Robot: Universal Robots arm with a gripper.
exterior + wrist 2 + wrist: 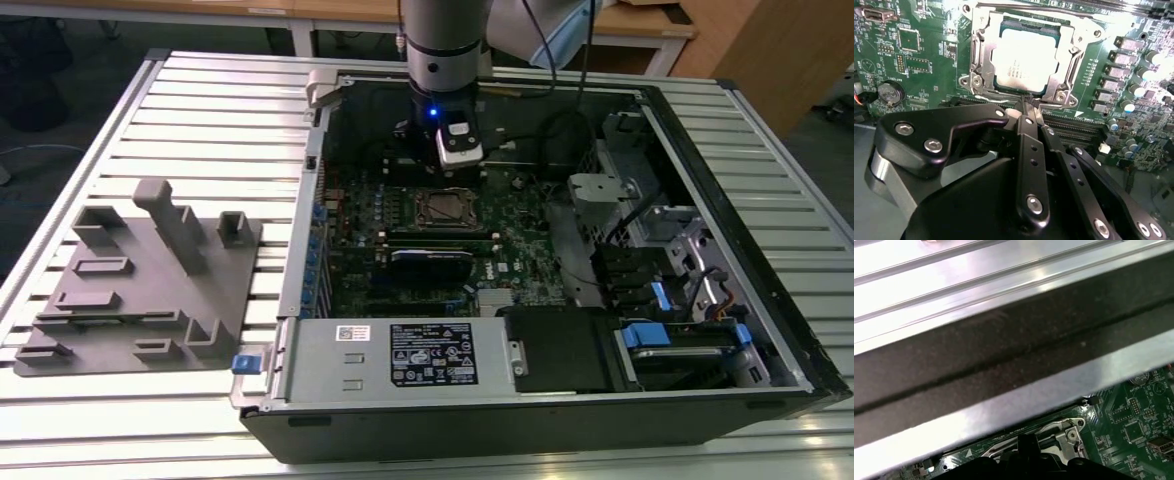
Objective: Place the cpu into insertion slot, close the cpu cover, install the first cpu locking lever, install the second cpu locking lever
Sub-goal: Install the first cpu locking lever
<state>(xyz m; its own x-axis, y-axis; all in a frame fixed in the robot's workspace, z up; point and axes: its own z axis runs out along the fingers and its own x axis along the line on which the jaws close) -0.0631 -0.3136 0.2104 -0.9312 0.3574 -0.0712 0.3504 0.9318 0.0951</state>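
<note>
cpu (1021, 60): seated in insertion slot (418, 209) on green motherboard (919, 55); cpu cover (985, 52) flat over its edges. pincer (1027, 104): fingers pressed together, tips just beside the cover's rim. computer case (534, 420) on slatted counter (200, 110).

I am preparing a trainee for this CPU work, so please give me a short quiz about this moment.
1. True or false: the cpu lies in the insertion slot.
2. The cpu cover is: A) lowered around the cpu; B) standing upright; C) removed.
3. Where are the tips of the gripper?
Key: 1 true. 2 A. 3 At the cpu cover's edge, shut together; contact cannot be judged.
</note>
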